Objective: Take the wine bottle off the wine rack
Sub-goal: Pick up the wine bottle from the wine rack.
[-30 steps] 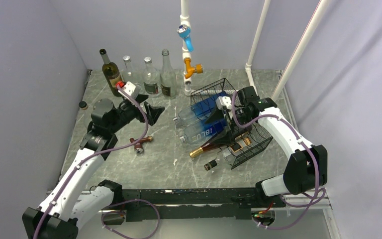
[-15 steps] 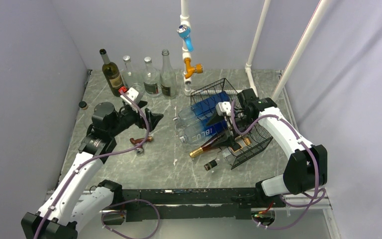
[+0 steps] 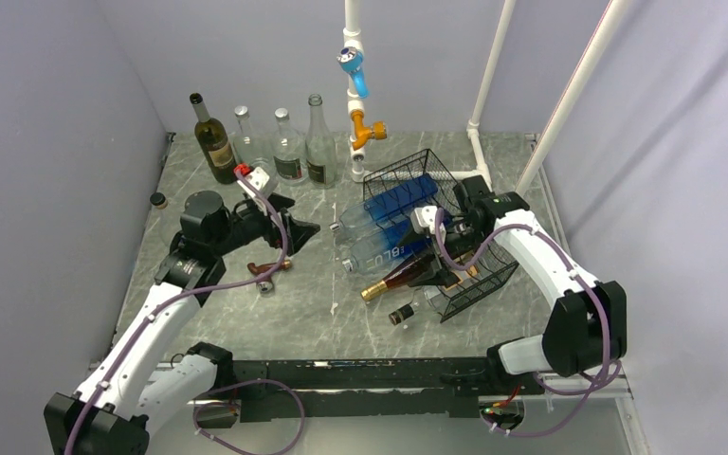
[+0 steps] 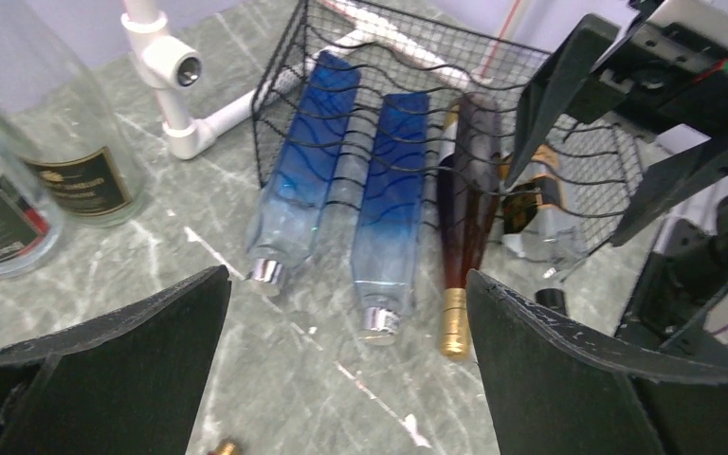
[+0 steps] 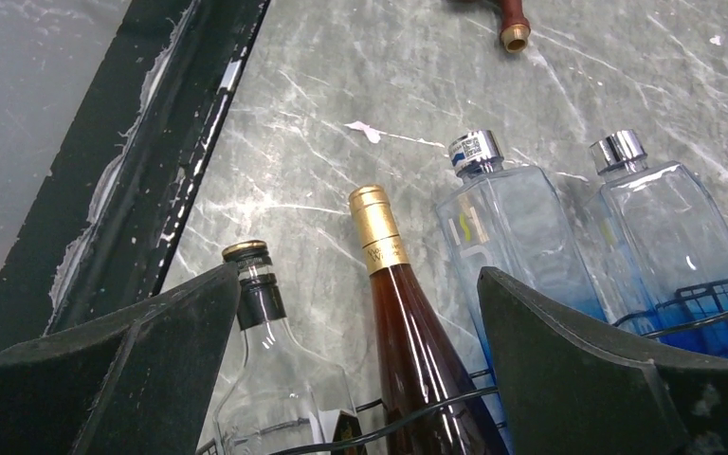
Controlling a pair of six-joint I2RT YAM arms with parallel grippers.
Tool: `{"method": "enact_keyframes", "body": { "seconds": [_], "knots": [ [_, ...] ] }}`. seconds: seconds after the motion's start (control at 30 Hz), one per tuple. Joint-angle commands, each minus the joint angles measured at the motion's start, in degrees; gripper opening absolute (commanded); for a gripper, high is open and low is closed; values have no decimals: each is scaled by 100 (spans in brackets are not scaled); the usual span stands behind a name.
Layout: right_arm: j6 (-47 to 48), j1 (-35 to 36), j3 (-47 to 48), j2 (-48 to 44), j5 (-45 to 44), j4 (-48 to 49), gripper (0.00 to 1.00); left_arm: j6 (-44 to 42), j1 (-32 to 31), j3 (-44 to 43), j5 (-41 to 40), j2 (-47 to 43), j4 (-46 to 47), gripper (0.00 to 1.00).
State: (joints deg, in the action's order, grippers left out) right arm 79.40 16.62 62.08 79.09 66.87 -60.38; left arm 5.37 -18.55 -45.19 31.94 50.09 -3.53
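Observation:
The black wire-mesh wine rack (image 3: 479,280) stands right of centre and also shows in the left wrist view (image 4: 341,38). A brown wine bottle with a gold foil top (image 3: 398,278) lies in it, neck pointing out to the near left (image 4: 464,209) (image 5: 417,351). Beside it lie two blue-tinted clear bottles (image 3: 384,204) (image 3: 384,251) and a clear bottle with a black cap (image 3: 412,310). My right gripper (image 3: 415,251) is open and empty just above the rack, its jaws either side of the brown bottle and the black-capped one (image 5: 358,280). My left gripper (image 3: 300,223) is open and empty, left of the rack and facing the bottle necks (image 4: 346,284).
Several bottles stand at the back left, one dark green (image 3: 211,137), the others clear (image 3: 287,147). A white pipe frame (image 3: 354,95) with blue and orange fittings rises behind the rack. A small brown object (image 3: 270,270) lies on the table below the left gripper.
My left gripper has moved slightly toward the near side. My right gripper has shifted slightly lower and nearer over the rack's bottles.

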Motion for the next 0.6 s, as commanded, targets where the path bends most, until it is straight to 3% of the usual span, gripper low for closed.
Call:
{"method": "enact_keyframes", "body": {
  "seconds": [0.0, 0.37, 0.57],
  "knots": [
    [280, -25, -58, -263, 10, 80, 99, 517, 26, 66, 607, 53, 564, 100],
    [252, -26, -179, -419, 40, 202, 100, 2792, -35, 1248, 829, -362, 1891, 100],
    [234, -24, -197, -404, 18, 237, 100, 3473, -745, 1825, 188, -695, 2341, 100]
  ]
}}
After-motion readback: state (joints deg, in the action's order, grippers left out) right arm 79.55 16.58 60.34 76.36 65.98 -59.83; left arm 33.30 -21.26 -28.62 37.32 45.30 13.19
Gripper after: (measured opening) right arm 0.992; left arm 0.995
